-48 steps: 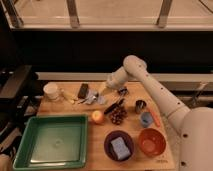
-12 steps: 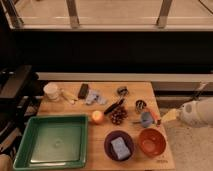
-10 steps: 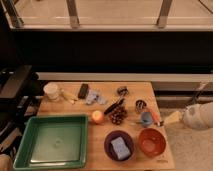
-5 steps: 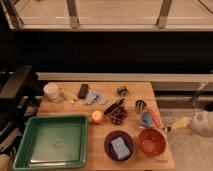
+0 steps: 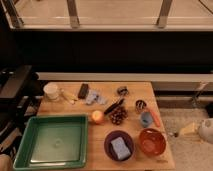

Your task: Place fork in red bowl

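Observation:
The red bowl [image 5: 152, 141] stands at the table's front right corner, beside the purple bowl [image 5: 119, 145]. A thin grey sliver that looks like the fork [image 5: 168, 133] runs from the red bowl's right rim out past the table edge toward my gripper. My gripper [image 5: 187, 130] shows as a pale wedge off the table's right side, level with the red bowl and apart from it. Its white arm segment [image 5: 206, 131] sits at the frame's right edge. The gripper holds the fork.
A green tray [image 5: 30, 150] fills the front left of the wooden table [image 5: 165, 160]. At the back lie a white cup [image 5: 51, 91], a pale utensil [image 5: 69, 96], a dark block [image 5: 83, 90] and a black-handled tool [image 5: 114, 106]. Mid-table are an orange fruit [image 5: 97, 116], a pinecone [image 5: 118, 116] and a blue cup [image 5: 145, 119].
The arm has drawn back to the right, from over the table's right part to beyond its right edge. The things on the table have stayed put.

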Controlling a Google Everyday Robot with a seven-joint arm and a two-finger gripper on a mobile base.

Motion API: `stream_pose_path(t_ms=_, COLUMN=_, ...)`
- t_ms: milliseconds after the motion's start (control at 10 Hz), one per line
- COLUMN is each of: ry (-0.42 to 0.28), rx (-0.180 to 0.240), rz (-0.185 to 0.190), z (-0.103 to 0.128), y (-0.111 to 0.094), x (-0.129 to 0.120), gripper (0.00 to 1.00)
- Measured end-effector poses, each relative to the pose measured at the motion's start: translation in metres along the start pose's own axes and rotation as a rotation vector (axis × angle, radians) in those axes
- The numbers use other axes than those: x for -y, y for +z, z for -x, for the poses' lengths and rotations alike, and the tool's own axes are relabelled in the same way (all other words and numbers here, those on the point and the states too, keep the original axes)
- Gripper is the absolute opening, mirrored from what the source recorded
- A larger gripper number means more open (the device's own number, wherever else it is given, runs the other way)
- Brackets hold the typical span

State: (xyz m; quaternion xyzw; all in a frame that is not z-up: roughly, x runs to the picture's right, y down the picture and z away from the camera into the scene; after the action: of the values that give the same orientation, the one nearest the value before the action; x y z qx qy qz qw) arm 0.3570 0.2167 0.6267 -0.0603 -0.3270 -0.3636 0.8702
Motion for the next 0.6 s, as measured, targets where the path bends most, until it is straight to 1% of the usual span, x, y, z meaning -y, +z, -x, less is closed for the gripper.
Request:
stream_pose_path(t_ms=100, ry=0.021, rx=0.010, rz=0.001, z=0.001, y=0.005, x=-0.008, gripper=0.05)
stream_pose_path(t_ms=200, ry=0.034, rx=0.016, rz=0.001, z=0.003, y=0.009, x=-0.013, gripper=0.12)
stream_pose_path(t_ms=500, ry=0.066, rx=0.040, rz=0.004, z=0.007, y=0.020, x=-0.022, gripper=0.42)
stream_pose_path(t_ms=600, ry=0.075, rx=0.047, rz=0.004, z=0.009, y=0.022, x=-0.024, gripper=0.54)
